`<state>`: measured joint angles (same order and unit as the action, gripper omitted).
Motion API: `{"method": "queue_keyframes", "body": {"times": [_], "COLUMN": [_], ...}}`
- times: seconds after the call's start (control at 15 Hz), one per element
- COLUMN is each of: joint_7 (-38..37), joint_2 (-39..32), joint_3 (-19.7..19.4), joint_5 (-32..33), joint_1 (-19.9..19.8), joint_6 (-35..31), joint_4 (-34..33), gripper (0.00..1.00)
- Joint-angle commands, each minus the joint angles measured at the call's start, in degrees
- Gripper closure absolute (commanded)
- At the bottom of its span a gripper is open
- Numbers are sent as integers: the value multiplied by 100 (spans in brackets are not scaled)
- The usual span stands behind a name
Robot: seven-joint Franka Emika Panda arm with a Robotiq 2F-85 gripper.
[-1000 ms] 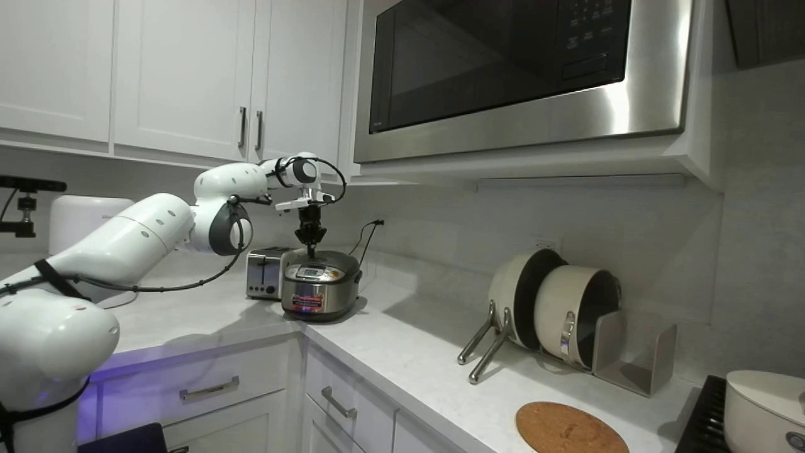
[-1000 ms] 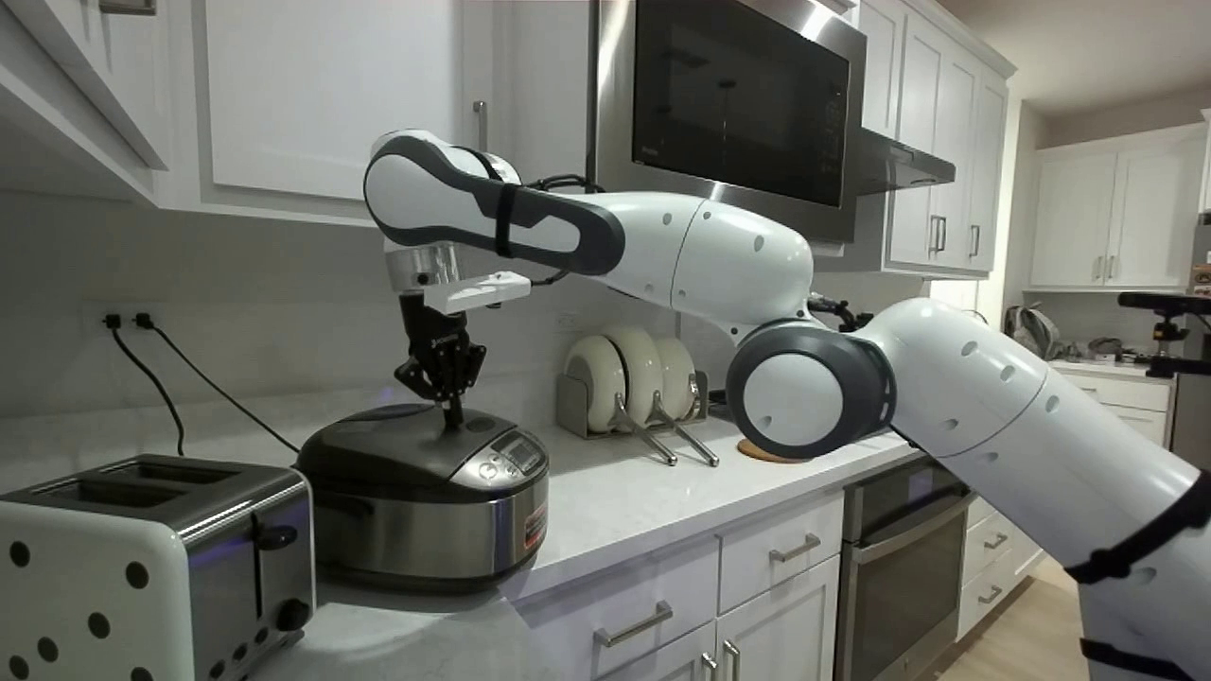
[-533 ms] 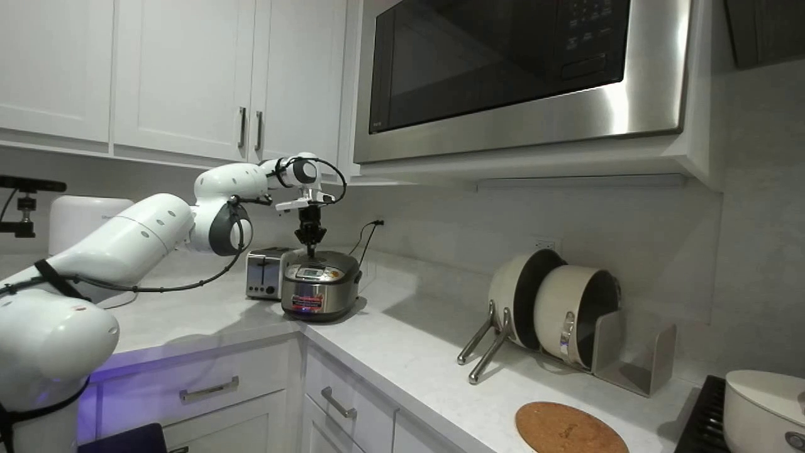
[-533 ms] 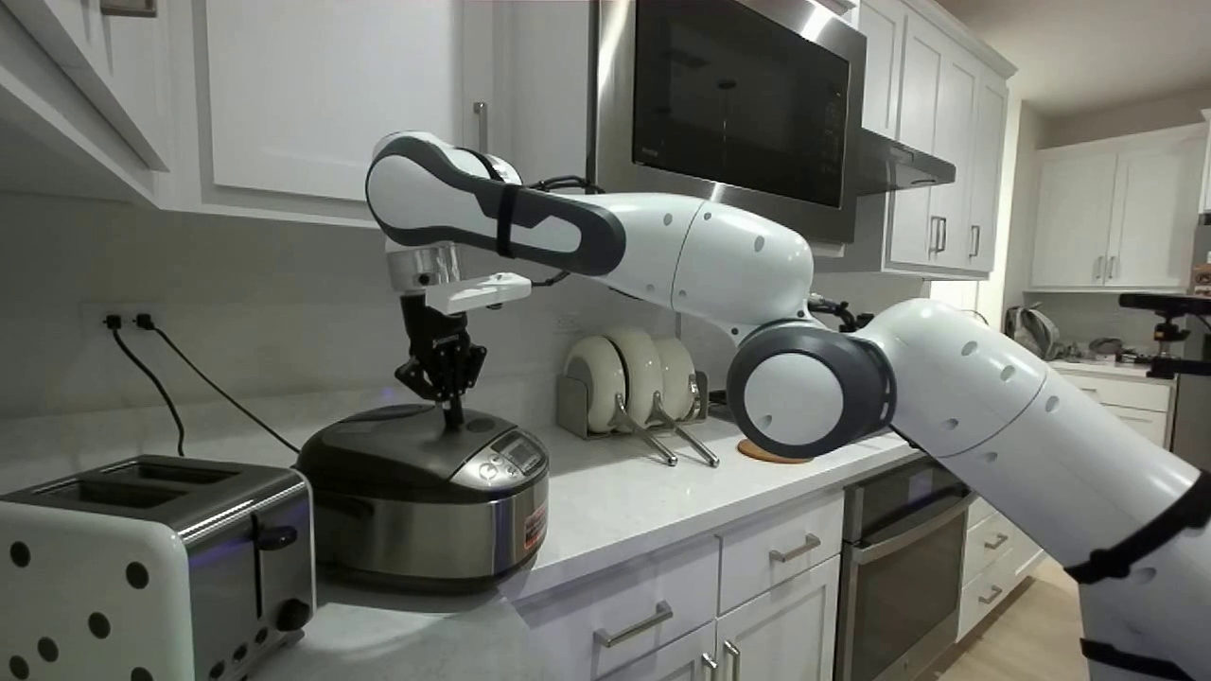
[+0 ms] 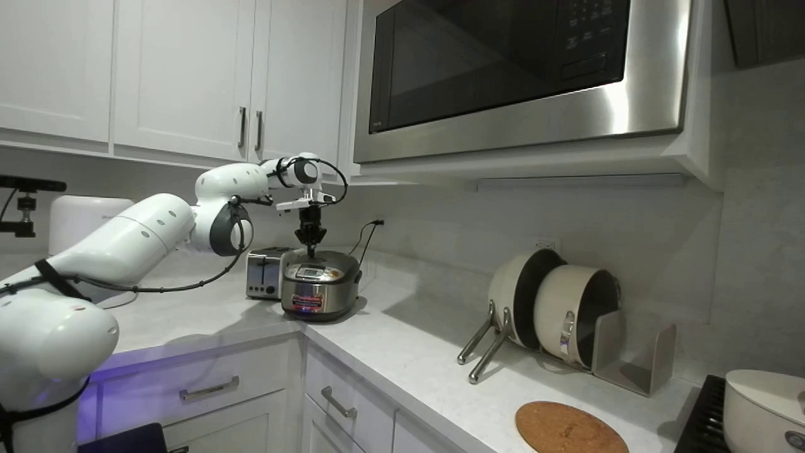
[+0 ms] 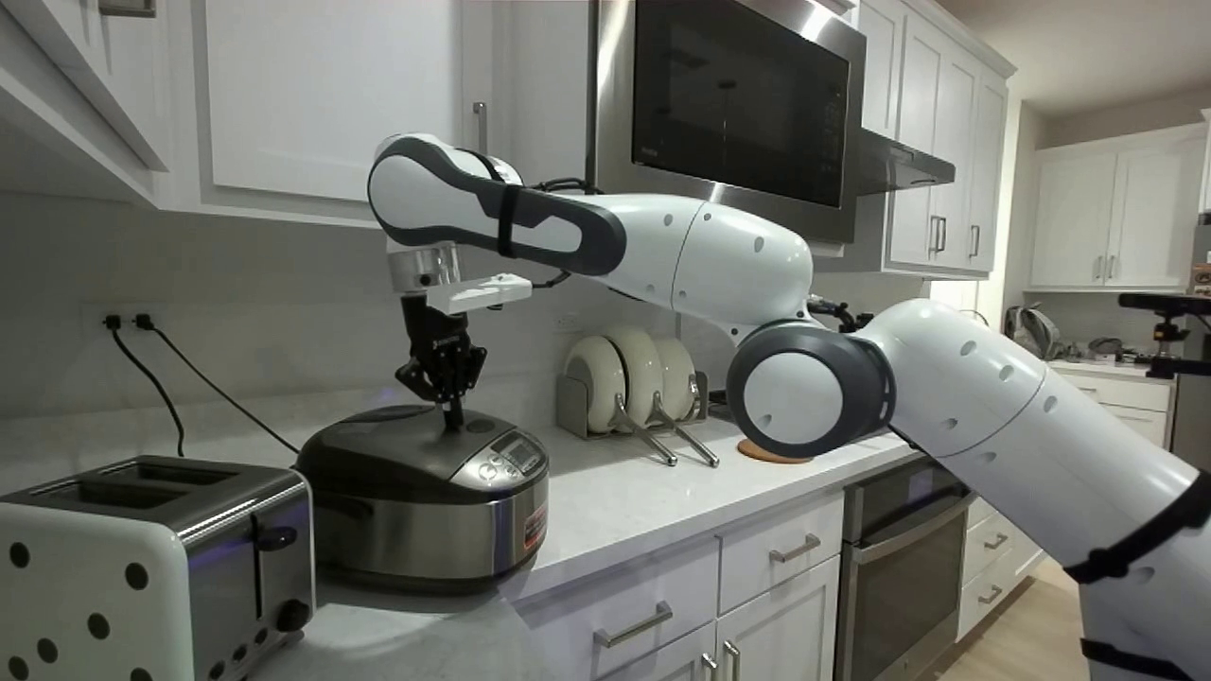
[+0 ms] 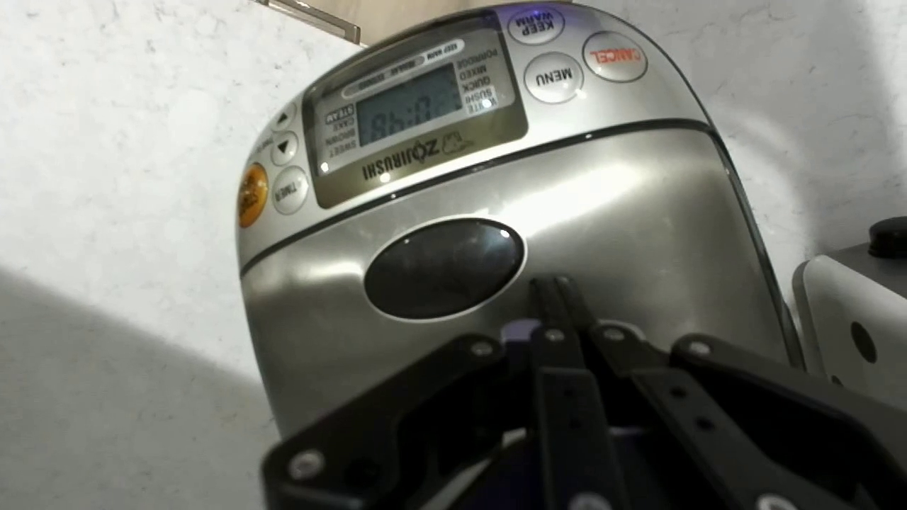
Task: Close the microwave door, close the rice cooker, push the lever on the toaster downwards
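Observation:
The rice cooker [image 5: 336, 296] stands on the counter with its lid down flush; it also shows in an exterior view [image 6: 407, 539] and fills the wrist view [image 7: 652, 219]. My gripper [image 5: 311, 253] points straight down with its fingers together and empty. Its tips [image 6: 454, 422] touch the lid top, beside the dark oval button in the wrist view [image 7: 549, 283]. The toaster [image 6: 222, 596] stands beside the cooker, also seen in an exterior view [image 5: 261, 277] and at the wrist view's right edge [image 7: 861, 308]. Its lever [image 6: 276, 537] is near the slot's top. The microwave door [image 5: 478, 56] is shut, also in an exterior view [image 6: 738, 104].
Pans in a rack [image 5: 569, 314] stand on the counter, with a cork mat [image 5: 569, 428] in front. A white pot [image 5: 767, 409] sits by the stove. Upper cabinets [image 5: 182, 75] hang above the arm. Black cords [image 6: 208, 378] run from the wall outlet behind the cooker.
The wrist has sunk very slightly, while the fingertips stay on the rice cooker's lid. The lid, toaster and microwave door look the same.

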<state>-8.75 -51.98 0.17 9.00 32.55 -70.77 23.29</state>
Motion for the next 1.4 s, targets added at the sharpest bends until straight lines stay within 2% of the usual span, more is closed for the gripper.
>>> {"method": "queue_keyframes", "body": {"times": [0.0, 0.07, 0.13, 0.4, 0.47, 0.53, 0.8, 0.87, 0.93, 1.07, 1.13, 1.27, 1.33], "joint_7": [73, 145, 85, 145, 218, 152, 215, 182, 191, 235, 293, 278, 261], "joint_2": [-106, -528, -114, -173, -598, -230, -211, -189, -167, -103, -505, -611, -178], "joint_3": [136, 145, 159, 275, 302, 354, 403, 384, 377, 361, 311, 270, 271], "joint_5": [-195, -173, -186, -288, -335, -400, -411, -370, -347, -282, -250, -191, -130], "joint_1": [-106, -104, -116, -179, -190, -228, -271, -257, -244, -201, -146, -93, -84], "joint_6": [1, 348, 38, 3, 276, -32, -11, 6, -17, 2, 383, 557, 285], "joint_4": [465, -291, 467, 451, -292, 405, 430, 445, 441, 457, -236, -269, 419], "gripper": [100, 100, 100, 100, 100, 100, 100, 74, 73, 60, 51, 38, 28]}}
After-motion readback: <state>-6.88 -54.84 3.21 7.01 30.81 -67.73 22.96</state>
